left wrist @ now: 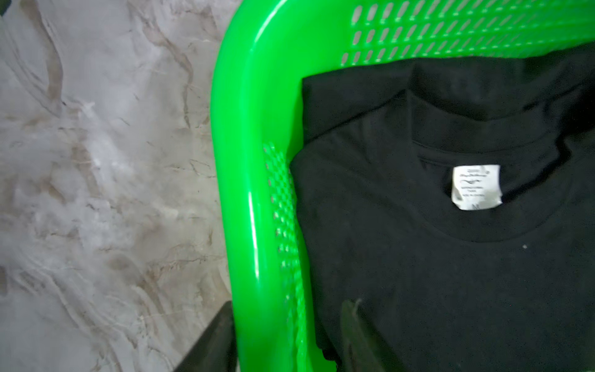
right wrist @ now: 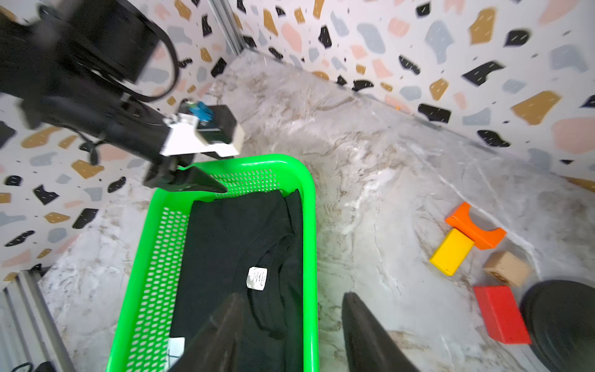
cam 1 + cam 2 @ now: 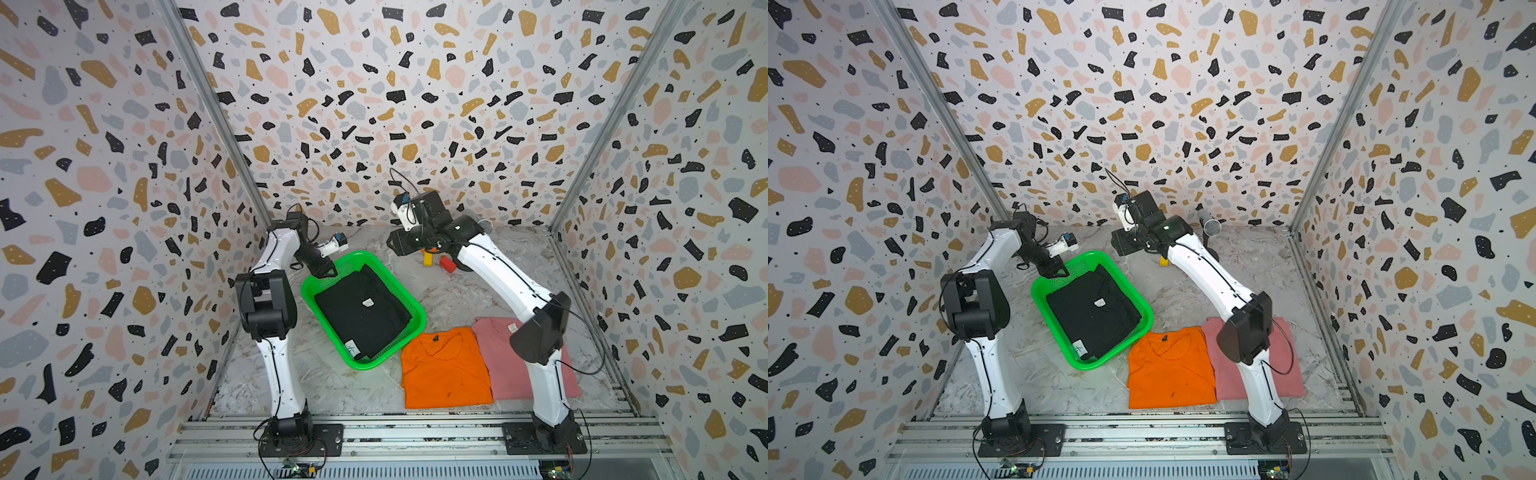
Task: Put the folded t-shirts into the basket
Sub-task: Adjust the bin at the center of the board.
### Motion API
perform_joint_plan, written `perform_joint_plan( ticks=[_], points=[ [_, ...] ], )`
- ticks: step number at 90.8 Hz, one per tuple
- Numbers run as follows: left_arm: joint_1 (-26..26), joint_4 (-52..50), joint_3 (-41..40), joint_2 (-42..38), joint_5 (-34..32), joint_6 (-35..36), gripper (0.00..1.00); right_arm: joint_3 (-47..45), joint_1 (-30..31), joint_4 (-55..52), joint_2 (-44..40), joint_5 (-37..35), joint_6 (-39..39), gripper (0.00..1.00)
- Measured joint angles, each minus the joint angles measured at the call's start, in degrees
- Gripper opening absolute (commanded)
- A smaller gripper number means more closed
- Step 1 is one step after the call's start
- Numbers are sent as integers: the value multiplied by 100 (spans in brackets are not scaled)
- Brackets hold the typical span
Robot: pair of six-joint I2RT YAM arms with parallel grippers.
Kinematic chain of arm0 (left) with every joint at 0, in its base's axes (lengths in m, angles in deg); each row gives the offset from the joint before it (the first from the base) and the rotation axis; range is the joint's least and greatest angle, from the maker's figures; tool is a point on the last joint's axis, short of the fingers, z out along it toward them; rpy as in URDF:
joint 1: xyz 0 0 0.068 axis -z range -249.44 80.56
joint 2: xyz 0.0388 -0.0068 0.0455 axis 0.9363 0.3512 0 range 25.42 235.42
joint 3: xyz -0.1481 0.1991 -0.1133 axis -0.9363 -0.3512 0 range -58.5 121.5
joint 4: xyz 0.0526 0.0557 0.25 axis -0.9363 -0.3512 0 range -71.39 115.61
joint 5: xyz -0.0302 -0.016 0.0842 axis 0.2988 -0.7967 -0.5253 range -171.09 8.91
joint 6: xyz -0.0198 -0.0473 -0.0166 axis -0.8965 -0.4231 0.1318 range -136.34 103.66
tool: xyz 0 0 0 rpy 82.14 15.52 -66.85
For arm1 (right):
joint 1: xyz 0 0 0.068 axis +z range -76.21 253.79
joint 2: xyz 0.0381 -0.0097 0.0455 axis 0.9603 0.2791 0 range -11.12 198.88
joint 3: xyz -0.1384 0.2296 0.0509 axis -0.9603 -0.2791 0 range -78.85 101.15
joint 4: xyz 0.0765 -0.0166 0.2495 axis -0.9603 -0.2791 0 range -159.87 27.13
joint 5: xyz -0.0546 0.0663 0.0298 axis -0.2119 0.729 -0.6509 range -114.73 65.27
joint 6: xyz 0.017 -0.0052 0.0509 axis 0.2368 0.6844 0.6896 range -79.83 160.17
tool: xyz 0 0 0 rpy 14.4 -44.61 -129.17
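1. Hovering the left gripper (image 1: pixel 288 305) over the far corner of the basket (image 1: pixel 238 161), keeping the jaws partly apart and gripping nothing.
2. Straddling the basket rim there: one finger (image 1: pixel 211 346) outside over the table (image 1: pixel 96 193), the other inside above the black t-shirt (image 1: pixel 418 273); touching the cloth or not, cannot tell.
3. Holding the right gripper (image 2: pixel 293 295) raised off the basket's far right side, jaws likewise apart and empty, one finger over the black cloth, the other over bare table.
4. Noting the black t-shirt lying folded inside the basket, covering most of the floor, white tag (image 1: pixel 476 186) facing up at the collar, sticker label (image 3: pixel 351 345) showing at the near end.
5. Noting the orange t-shirt (image 3: pixel 444 370) lying flat on the table just beside the basket's near right corner, with the pink t-shirt (image 3: pixel 500 365) touching its right edge and partly hidden behind the right arm (image 3: pixel 498 266).
6. Noting loose blocks beyond the right gripper: orange arch block (image 2: pixel 473 232) touching yellow block (image 2: pixel 450 252), with tan cube (image 2: pixel 507 269) and red block (image 2: pixel 500 314) close by.
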Motion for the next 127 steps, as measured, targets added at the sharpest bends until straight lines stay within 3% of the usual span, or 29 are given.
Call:
perform_joint_plan(
  ticks=[5, 19, 34, 63, 70, 84, 97, 113, 127],
  points=[
    [28, 55, 149, 133, -238, -195, 29, -339, -2, 37, -393, 7, 72, 54],
    [46, 155, 210, 205, -612, -595, 21, -1233, -2, 24, -933, 39, 286, 54],
    [39, 782, -415, -166, -1060, -1152, 12, -1991, -2, -68, -975, -2, 470, 54],
    [-361, 1447, -1519, -894, -1633, -2944, 15, -2347, -2, -186, -973, -140, 1104, 55],
    [-472, 1397, -1541, -949, -1766, -3453, 12, -2347, -2, -251, -935, -221, 1432, 55],
    [-570, 1508, -1930, -1176, -1692, -4472, 15, -2146, -2, -420, -382, -214, 2041, 58],
    [-422, 1567, -2430, -1539, -1495, -5110, 26, -1523, -7, -785, 597, -350, 2299, 58],
    [-114, 1587, -2728, -1746, -1373, -5477, 27, -999, -146, -1220, 1366, -671, 2347, 58],
    [109, 1720, -2769, -1744, -1185, -5954, 25, -857, -374, -1329, 1453, -1185, 2061, 45]
  ],
)
